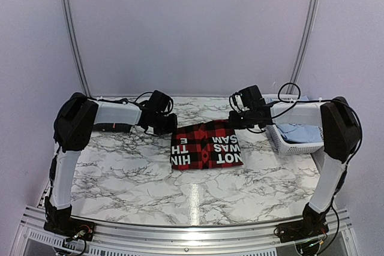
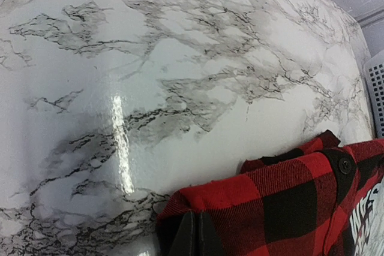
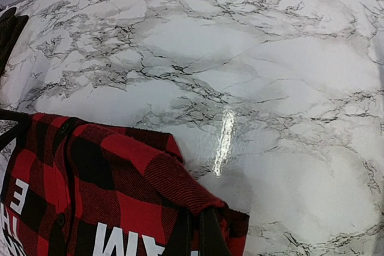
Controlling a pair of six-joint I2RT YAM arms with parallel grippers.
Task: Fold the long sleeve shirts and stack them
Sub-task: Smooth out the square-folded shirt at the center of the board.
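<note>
One long sleeve shirt, red-and-black plaid with white block lettering, lies folded into a rectangle at the middle of the marble table. My left gripper is at its far left corner. In the left wrist view the left gripper is shut on a raised fold of the plaid shirt. My right gripper is at the far right corner. In the right wrist view the right gripper is shut on the edge of the plaid shirt, and the cloth drapes over its fingertips.
A white slotted basket stands at the right of the table, just beyond the right gripper, with light blue cloth inside. Its wall shows at the right edge of the left wrist view as the basket. Bare marble table surrounds the shirt.
</note>
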